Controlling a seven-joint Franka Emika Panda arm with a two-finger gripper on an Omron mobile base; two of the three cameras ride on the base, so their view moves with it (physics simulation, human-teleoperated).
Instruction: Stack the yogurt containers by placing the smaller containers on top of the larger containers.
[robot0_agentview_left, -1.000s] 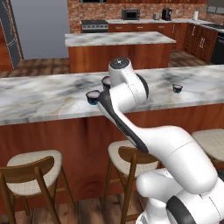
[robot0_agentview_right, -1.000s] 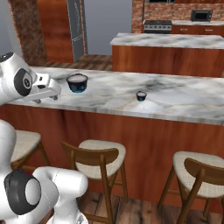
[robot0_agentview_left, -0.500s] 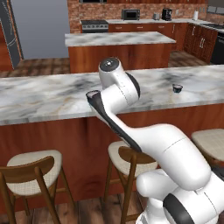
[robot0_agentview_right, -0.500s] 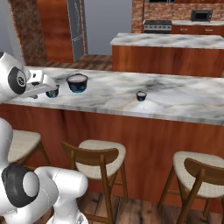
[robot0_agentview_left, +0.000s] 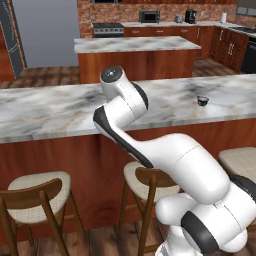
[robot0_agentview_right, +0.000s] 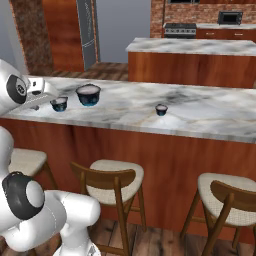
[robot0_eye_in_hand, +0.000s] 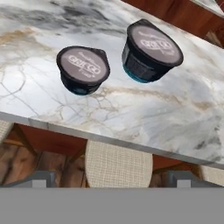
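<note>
Tool spread wide on my end, pinching nothing. Left base view: tiniest yogurt tub (robot0_agentview_left: 202, 101) stands alone on the marble tabletop (robot0_agentview_left: 45, 110), right of the arm. Right base view: tool (robot0_agentview_right: 44, 100) just beside the middle tub (robot0_agentview_right: 59, 104); widest tub (robot0_agentview_right: 88, 94) near it, tiniest well apart. Hand view: middle tub (robot0_eye_in_hand: 83, 70) and widest tub (robot0_eye_in_hand: 150, 50) upright, apart; stool (robot0_eye_in_hand: 118, 164) under the tabletop edge.

occluded: your left base view loses two tubs behind the arm (robot0_agentview_left: 125, 107) | tiny: smallest tub (robot0_agentview_left: 202, 101) shows no lid detail
</note>
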